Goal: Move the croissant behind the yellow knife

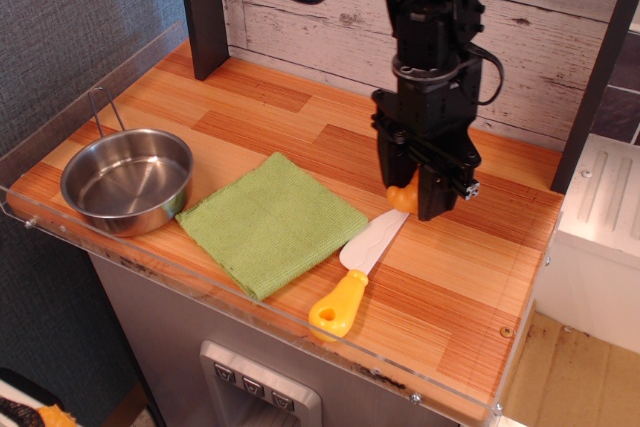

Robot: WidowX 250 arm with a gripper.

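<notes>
Here the gripper [409, 197] pinches the croissant [402, 197] between its 2 black fingers just past the blade tip of the yellow knife [361, 270], whose long axis runs from handle near the front edge back toward the hand.

Single fixed view: camera elevated at the front, angled down across the surface [300, 127] toward the plank wall [560, 37], medium distance.

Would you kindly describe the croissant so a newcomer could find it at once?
Start at the black gripper near the whitewashed back wall. The croissant is the small orange-yellow piece between its fingers, just beyond the yellow knife, whose blade is cream.
</notes>
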